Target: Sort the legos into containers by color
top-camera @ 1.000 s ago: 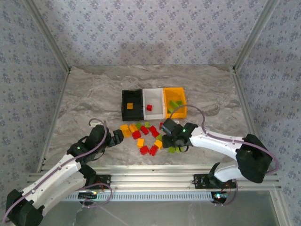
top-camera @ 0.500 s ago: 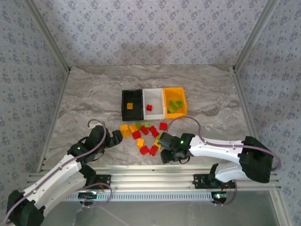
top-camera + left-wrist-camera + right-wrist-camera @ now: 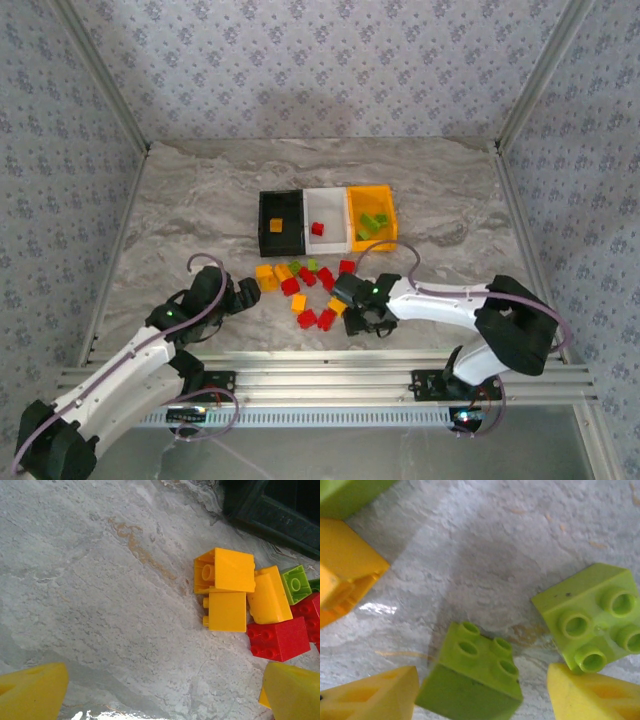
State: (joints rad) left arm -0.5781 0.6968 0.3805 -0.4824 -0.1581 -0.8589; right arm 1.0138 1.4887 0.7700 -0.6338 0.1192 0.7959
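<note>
The legos lie in a loose pile (image 3: pixel 305 290) of red, orange-yellow and green bricks in front of the containers: a black bin (image 3: pixel 268 240), a white bin (image 3: pixel 330 205) and an orange-yellow bin (image 3: pixel 371 194). My right gripper (image 3: pixel 362 320) is low over the pile's right end. In the right wrist view it is open (image 3: pixel 482 690) around a light green brick (image 3: pixel 472 677); the left finger is at the brick's side and the right finger (image 3: pixel 592 695) stands apart from it. My left gripper (image 3: pixel 248 293) is wide open (image 3: pixel 165 690) over bare table, left of the orange-yellow bricks (image 3: pixel 225 570).
The black bin holds an orange-yellow brick (image 3: pixel 276 225), the white bin a red one (image 3: pixel 317 228), the orange-yellow bin green ones (image 3: pixel 372 224). A second green brick (image 3: pixel 590 617) lies beside the right finger, and an orange-yellow brick (image 3: pixel 342 570) lies to the left. Metal rails frame the table.
My right gripper has come down over the near right end of the pile and now covers the green bricks there. The left arm has not moved.
</note>
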